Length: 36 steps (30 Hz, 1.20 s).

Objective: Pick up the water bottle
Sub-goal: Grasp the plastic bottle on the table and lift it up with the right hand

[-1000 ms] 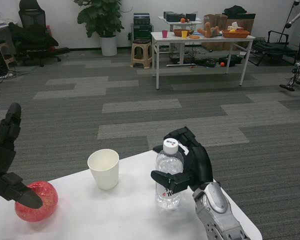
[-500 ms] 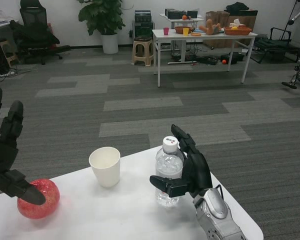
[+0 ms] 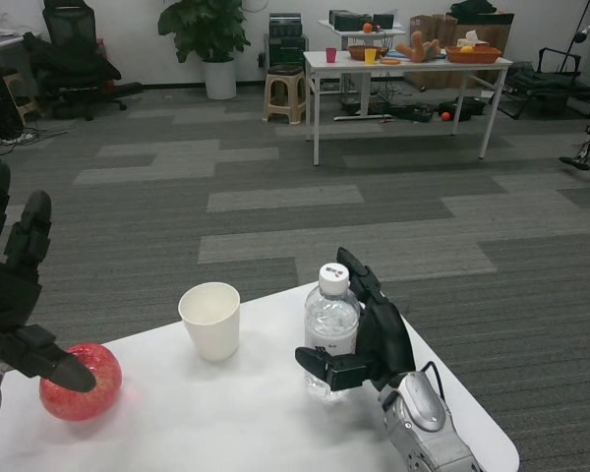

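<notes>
The clear water bottle (image 3: 329,324) with a white cap stands upright on the white table (image 3: 216,423), right of centre. My right hand (image 3: 372,339) is against the bottle's right side. Its fingers stretch up and apart behind the bottle, and the thumb reaches across the front of the lower part. The fingers are not wrapped around it. My left hand (image 3: 15,295) hovers at the far left with fingers spread, its thumb over a red apple (image 3: 81,382).
A white paper cup (image 3: 210,320) stands upright to the left of the bottle, a short gap between them. The table's right edge runs close behind my right forearm. Beyond lie grey carpet, another table (image 3: 403,69) with items, a stool and a plant.
My right hand's fingers, curled behind the bottle's top a second ago, have straightened and spread beside it. The bottle still stands on the table. The camera has tilted slightly.
</notes>
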Each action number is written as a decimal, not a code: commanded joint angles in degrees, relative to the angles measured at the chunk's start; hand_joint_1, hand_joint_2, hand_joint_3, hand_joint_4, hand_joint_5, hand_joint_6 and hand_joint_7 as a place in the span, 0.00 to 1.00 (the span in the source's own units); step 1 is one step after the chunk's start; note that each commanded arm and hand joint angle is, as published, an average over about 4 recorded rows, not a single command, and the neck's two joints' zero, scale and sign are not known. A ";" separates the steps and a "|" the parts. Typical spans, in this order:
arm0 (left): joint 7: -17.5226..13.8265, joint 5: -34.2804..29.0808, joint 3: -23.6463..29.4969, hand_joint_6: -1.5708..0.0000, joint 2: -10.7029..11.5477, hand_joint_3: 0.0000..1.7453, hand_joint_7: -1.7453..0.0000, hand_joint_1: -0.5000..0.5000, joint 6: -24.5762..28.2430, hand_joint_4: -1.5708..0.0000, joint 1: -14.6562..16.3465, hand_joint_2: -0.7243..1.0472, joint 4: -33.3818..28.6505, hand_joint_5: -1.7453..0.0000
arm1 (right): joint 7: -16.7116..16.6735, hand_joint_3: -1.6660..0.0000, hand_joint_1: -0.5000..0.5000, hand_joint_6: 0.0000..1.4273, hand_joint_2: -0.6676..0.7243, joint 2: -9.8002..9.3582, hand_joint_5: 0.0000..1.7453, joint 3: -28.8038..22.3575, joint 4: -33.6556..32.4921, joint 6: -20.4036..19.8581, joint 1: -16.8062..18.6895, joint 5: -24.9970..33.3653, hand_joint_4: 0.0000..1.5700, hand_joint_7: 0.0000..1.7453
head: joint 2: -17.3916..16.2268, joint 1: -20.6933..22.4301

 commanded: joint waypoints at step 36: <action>-0.02 -0.02 0.75 1.00 -0.20 0.05 1.00 0.00 -0.49 1.00 1.38 0.10 -0.81 1.00 | 11.50 0.10 0.92 0.57 0.33 -1.34 0.78 0.00 5.97 0.58 -0.19 0.51 0.60 0.87 | -0.31 0.57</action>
